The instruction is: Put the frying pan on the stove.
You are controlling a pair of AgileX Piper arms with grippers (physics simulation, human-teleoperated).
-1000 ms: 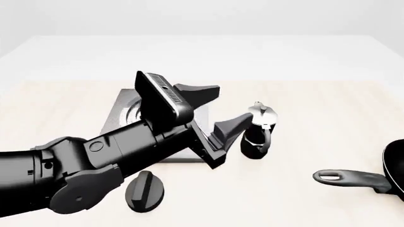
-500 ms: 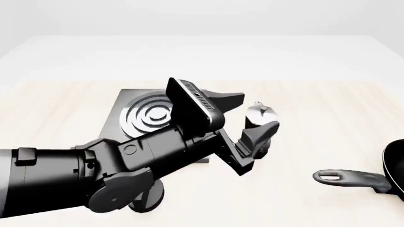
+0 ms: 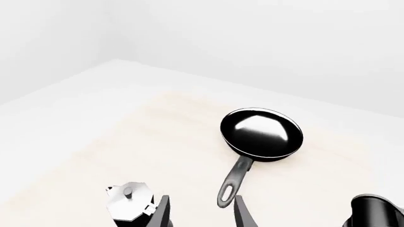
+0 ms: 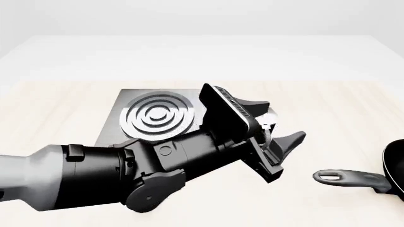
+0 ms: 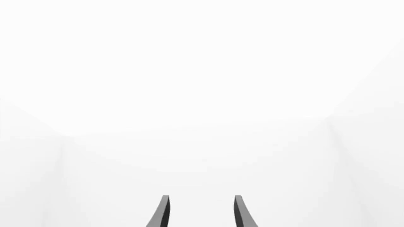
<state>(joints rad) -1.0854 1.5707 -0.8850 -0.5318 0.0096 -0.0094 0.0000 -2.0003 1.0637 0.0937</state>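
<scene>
Frying pan near the table's right edge, handle pointing left, well apart from stove. Left gripper spread wide, empty. Best squared over the handle's middle before clamping. Right gripper parted, idle.

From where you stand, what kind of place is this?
Probably a simulated kitchen tabletop: a stove with silver rings, a frying pan and a moka pot stand on a pale table, amid bare white surroundings.

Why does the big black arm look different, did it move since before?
Yes. The left gripper has swept rightward across the front view: it covered the stove before, and now it sits past the stove's right edge, nearer the frying pan.
</scene>
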